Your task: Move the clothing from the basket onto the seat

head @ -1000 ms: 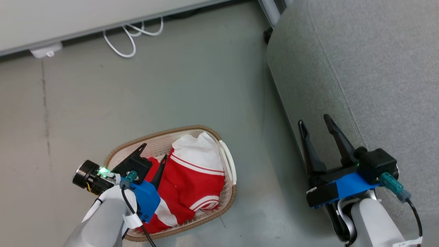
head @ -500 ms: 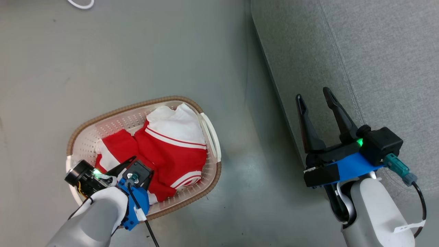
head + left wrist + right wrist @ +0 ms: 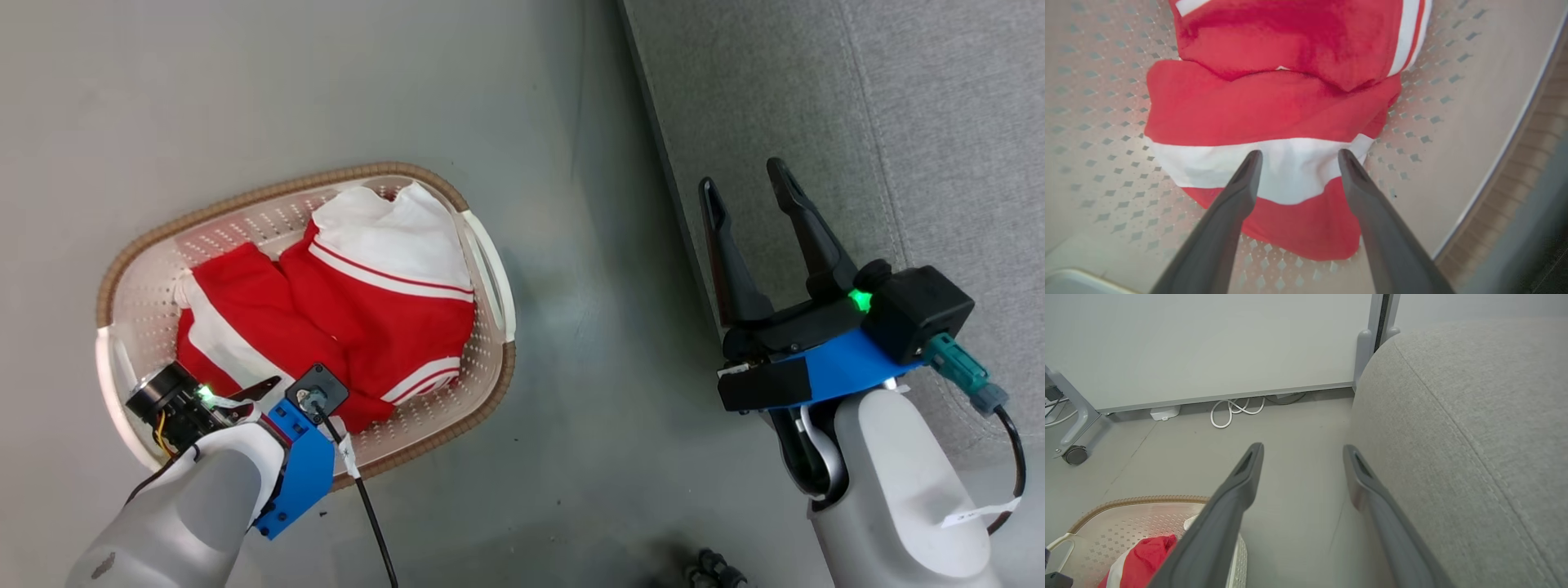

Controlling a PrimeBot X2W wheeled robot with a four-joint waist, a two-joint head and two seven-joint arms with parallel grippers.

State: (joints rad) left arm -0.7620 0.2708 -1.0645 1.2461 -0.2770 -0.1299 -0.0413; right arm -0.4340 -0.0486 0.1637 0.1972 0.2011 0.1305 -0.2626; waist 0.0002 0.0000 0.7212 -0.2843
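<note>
Dropping in: over the last second the left hand (image 3: 1299, 153) has come down from above the red-and-white jerseys (image 3: 359, 302) to the near end of the basket (image 3: 490, 278). Its fingers are spread wide and empty, tips straddling a white band on the nearest fold; looks pre-grasp, both jerseys still in the basket. Basket wall and woven rim sit close on one side of that hand, so I'd lift straight up before swinging. Right hand (image 3: 741, 174) unchanged, open and empty at the seat (image 3: 898, 122) edge; bare floor (image 3: 571, 204) separates basket and seat.
</note>
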